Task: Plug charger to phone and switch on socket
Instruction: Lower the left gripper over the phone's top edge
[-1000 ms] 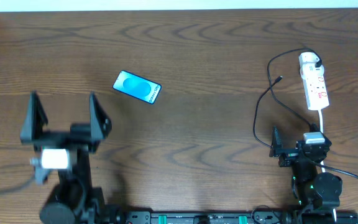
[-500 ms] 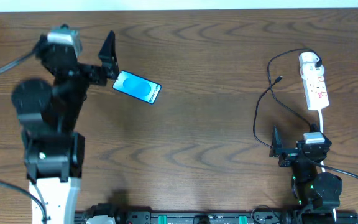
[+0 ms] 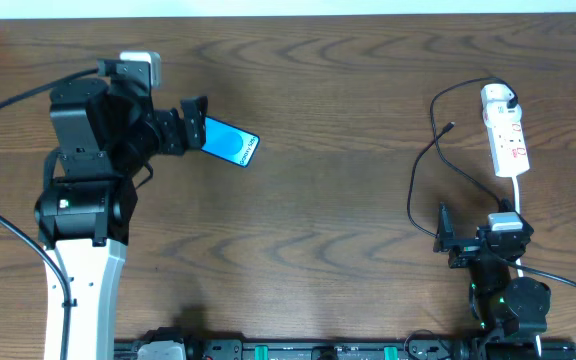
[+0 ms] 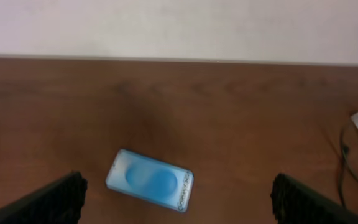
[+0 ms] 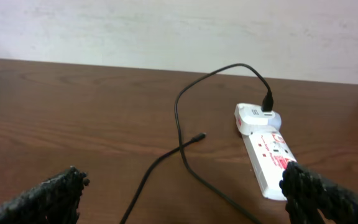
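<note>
Wooden table (image 3: 318, 220); cyan phone (image 3: 230, 143) (lettering unreadable)

on the table (image 3: 328, 220), the phone (image 3: 230, 142) lies toward 10 o'clock and the socket (image 3: 505, 132) toward 2 o'clock, well apart. the charger (image 5: 176, 121) trails at the socket's 9 o'clock, plugged into its far end.
</note>
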